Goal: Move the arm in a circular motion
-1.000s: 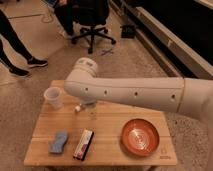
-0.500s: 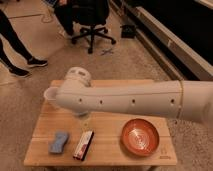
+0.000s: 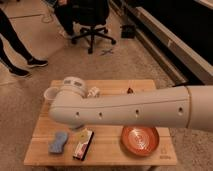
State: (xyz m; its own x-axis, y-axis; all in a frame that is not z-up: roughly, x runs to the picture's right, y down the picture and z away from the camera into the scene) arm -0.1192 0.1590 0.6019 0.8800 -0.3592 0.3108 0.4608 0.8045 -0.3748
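The arm, thick, cream-white and tubular with small dark holes along its side, reaches in from the right edge across the wooden table. Its rounded joint lies at the left, with a grey-labelled cap on top. It hangs over the middle of the table and hides much of the top. The gripper is mostly hidden beneath the joint. Only a dark bit and a yellowish fingertip show there, just above a snack packet.
On the table are a white cup, a blue sponge, a snack packet, an orange bowl and a small white object. An office chair and a person's legs are behind.
The arm's joint has swung over the table, moving from near the cup at the back toward the front, and now covers more of the tabletop.
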